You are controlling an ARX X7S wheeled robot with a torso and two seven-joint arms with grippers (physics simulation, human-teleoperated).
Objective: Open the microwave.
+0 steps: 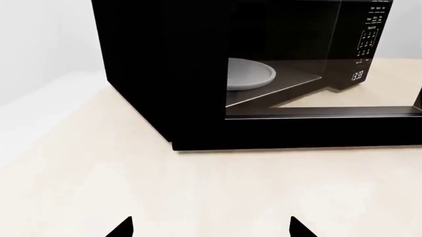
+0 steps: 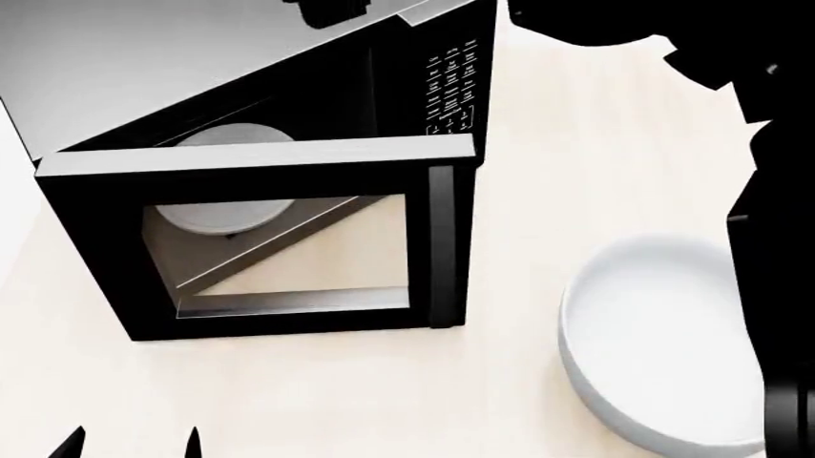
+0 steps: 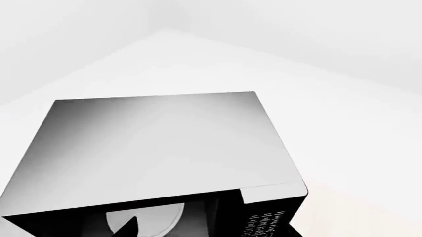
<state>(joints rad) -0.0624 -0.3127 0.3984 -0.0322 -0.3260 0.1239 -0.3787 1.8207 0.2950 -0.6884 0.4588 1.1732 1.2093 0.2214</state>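
A: Where did the microwave stand, and how was its door?

B: It stood on the pale bench, toward the left of my head view. Its door was swung wide, so the glass pane faced my head camera and I saw through it. The keypad showed on the strip beside the cavity.

A: What did the containers hold?

B: Inside the cavity I saw only the round white turntable plate, lying flat on the cavity floor with nothing on it. The white bowl sat on the bench just right of the open door, apart from it, and I saw nothing in it.

A: And the pincers?

B: The left pincer was low over the bench in front of the microwave; its two dark fingertips stood well apart with nothing between them. Of the right pincer I saw both dark tips at the edge of its wrist view, above the grey top, well apart. The right arm crossed the right side of my head view.
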